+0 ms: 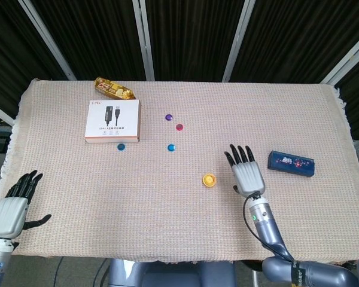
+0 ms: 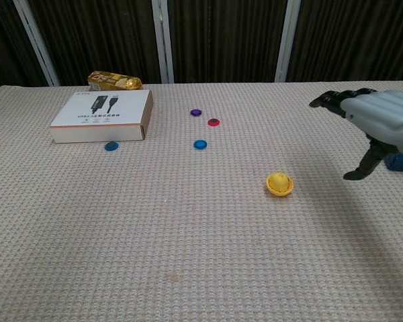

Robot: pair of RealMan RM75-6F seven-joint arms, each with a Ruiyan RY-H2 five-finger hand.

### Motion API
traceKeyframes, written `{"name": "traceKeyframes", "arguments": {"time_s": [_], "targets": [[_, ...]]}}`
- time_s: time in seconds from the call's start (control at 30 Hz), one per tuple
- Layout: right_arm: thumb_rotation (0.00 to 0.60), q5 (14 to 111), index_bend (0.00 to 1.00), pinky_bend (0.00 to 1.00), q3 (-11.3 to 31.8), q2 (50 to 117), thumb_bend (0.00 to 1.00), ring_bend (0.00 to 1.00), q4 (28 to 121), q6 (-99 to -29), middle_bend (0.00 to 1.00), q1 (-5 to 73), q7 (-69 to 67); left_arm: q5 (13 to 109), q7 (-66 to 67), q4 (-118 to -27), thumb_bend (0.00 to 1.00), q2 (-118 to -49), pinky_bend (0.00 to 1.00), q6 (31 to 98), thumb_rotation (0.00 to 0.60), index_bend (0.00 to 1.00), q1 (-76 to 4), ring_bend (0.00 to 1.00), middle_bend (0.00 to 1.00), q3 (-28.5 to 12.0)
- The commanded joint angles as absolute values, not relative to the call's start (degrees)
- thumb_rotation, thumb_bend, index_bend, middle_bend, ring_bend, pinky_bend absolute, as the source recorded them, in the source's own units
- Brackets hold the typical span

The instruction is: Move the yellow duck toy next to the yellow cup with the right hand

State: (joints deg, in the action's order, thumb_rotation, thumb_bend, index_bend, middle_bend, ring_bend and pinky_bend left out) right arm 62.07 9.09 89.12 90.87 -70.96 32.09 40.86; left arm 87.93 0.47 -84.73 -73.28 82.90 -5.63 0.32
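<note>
A small round yellow thing (image 1: 209, 179) with an orange rim lies on the cloth near the table's middle; in the chest view (image 2: 280, 183) it reads as a yellow lump sitting in a shallow orange-yellow dish. I cannot tell duck from cup in it. My right hand (image 1: 247, 172) hovers to its right, apart from it, fingers spread and holding nothing; the chest view shows it (image 2: 379, 127) raised above the cloth. My left hand (image 1: 15, 203) rests open at the near left edge.
A white box (image 1: 113, 121) and a gold snack packet (image 1: 114, 89) lie at the back left. A dark blue box (image 1: 291, 163) lies just right of my right hand. Small discs dot the middle: purple (image 1: 169, 117), magenta (image 1: 179, 127), blue (image 1: 171, 147), blue (image 1: 121, 146).
</note>
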Motion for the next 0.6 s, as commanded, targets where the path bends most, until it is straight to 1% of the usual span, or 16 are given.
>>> {"name": "traceKeyframes", "arguments": {"time_s": [0.03,0.1,0.17,0.33,0.47,0.6], "targets": [[0.600,66.20,0.00,0.00,6.12,80.72,0.00,0.00,98.45,-75.91,0.00,27.83,40.68,88.14,0.74,-84.82,0.00,-73.21,0.17,82.85,0.600,0.00,-5.65,0.00,0.00,0.51],[0.600,68.89,0.00,0.00,4.18,76.01,0.00,0.00,102.11,-78.15,0.00,25.41,39.05,88.21,1.07,-85.00,0.00,-73.13,0.17,82.63,0.600,0.00,-5.72,0.00,0.00,0.66],[0.600,70.67,0.00,0.00,2.71,72.85,0.00,0.00,104.08,-79.75,0.00,23.55,37.62,88.21,1.27,-85.12,0.00,-73.08,0.17,82.43,0.600,0.00,-5.78,0.00,0.00,0.74],[0.600,74.29,0.00,0.00,-0.87,66.68,0.00,0.00,105.68,-83.56,0.00,18.41,31.56,88.29,1.86,-85.71,0.00,-72.69,0.17,81.84,0.600,0.00,-5.89,0.00,0.00,1.15],[0.600,75.90,0.00,0.00,-2.25,65.13,0.00,0.00,102.88,-86.05,0.00,14.83,24.70,88.19,2.18,-85.93,0.00,-72.54,0.17,81.83,0.600,0.00,-5.80,0.00,0.00,1.24],[0.600,75.73,0.00,0.00,-2.58,67.14,0.00,0.00,97.67,-85.90,0.00,12.63,17.57,87.87,2.47,-86.00,0.00,-72.34,0.17,81.69,0.600,0.00,-5.65,0.00,0.00,1.36]]}}
